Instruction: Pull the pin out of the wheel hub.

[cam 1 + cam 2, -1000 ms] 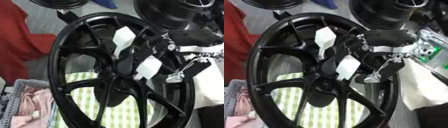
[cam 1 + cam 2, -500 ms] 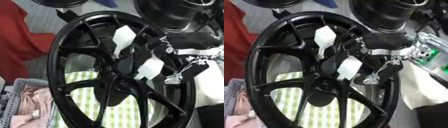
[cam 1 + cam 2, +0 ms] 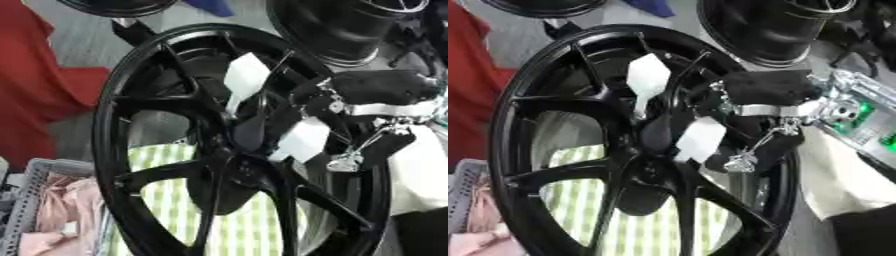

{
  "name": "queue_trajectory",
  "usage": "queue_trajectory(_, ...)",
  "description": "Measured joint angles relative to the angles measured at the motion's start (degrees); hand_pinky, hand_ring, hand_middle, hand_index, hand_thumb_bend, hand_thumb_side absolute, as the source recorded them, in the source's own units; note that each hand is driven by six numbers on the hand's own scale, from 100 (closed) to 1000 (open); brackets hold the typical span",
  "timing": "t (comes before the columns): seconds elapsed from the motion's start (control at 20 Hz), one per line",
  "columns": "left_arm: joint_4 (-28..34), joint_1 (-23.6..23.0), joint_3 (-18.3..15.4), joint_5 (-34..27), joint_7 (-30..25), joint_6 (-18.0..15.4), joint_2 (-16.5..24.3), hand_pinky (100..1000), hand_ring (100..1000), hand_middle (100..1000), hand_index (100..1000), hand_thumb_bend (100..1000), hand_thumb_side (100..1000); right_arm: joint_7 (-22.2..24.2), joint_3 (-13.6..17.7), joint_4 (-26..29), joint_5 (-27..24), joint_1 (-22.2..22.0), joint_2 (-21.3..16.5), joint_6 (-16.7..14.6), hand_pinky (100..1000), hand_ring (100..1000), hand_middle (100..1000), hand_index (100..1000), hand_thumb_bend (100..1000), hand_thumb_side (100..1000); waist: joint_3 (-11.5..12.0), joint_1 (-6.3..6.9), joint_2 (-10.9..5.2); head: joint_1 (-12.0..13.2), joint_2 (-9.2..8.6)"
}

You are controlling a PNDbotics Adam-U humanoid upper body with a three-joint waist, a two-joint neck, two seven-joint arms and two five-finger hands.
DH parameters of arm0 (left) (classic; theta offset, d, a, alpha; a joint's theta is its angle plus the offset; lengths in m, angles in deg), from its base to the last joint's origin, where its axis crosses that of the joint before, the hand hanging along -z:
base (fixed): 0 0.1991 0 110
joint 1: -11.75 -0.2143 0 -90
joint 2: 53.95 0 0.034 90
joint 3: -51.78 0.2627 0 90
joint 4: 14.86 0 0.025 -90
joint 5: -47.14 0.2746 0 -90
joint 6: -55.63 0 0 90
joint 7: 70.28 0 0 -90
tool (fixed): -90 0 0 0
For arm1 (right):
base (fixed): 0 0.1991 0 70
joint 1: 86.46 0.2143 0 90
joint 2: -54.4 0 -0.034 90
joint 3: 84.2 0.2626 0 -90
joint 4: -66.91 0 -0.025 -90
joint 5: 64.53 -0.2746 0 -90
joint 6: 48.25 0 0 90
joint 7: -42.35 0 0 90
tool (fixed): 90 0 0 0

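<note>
While the big black wheel (image 3: 219, 145) stands nearly upright and fills the middle of the view, over a green-and-white checked cloth (image 3: 241, 230) on the bench, the step in hand looks like the reach to the pin at its hub (image 3: 236, 130). The right hand (image 3: 767, 92) comes in from the right and lies against the spokes just right of the hub, where two white pieces show; whether its fingers are spread or curled round anything I cannot tell, as they merge with the black spokes. The pin itself is not clearly made out; a small silvery piece (image 3: 343, 162) dangles below the hand. To do this well, I judge the hand should pinch the pin close to the hub and draw straight out along its axis, not sideways, so the wheel does not tip. The left hand shows nowhere.
</note>
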Motion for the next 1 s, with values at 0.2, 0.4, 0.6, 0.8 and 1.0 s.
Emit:
queue_trajectory(0.2,0.0,0.0,0.0,0.0,-0.1,0.1,-0.3,947,613,616,780,100,778,0.1,0.0,0.0,-0.1,0.1,0.0,0.0,836,801,742,773,100,100,0.0,0.0,0.0,0.0,-0.07)
queue_trajectory(0.4,0.0,-0.2,0.0,0.0,-0.1,0.2,-0.4,948,613,616,780,100,779,0.4,-0.1,0.0,-0.2,0.3,0.0,-0.1,826,775,658,689,100,100,-0.1,0.0,0.0,0.0,-0.3)
queue_trajectory(0.6,0.0,-0.4,0.0,0.0,-0.1,0.2,-0.5,948,613,616,780,100,780,0.6,-0.2,0.0,-0.5,0.5,0.0,0.0,813,746,580,610,100,100,-0.2,0.0,0.0,0.0,-0.52)
queue_trajectory(0.8,0.0,-0.4,0.0,0.0,-0.2,0.3,-0.5,949,613,617,780,100,781,0.7,-0.3,0.0,-0.8,0.6,0.0,0.1,794,713,477,504,100,100,-0.3,0.0,0.0,0.0,-0.62)
queue_trajectory(1.0,0.0,-0.5,0.0,0.0,-0.1,0.4,-1.0,949,613,617,780,100,781,0.7,-0.4,0.0,-1.3,0.7,0.0,0.2,780,682,388,414,100,100,-0.3,0.0,-0.01,0.1,-1.11)
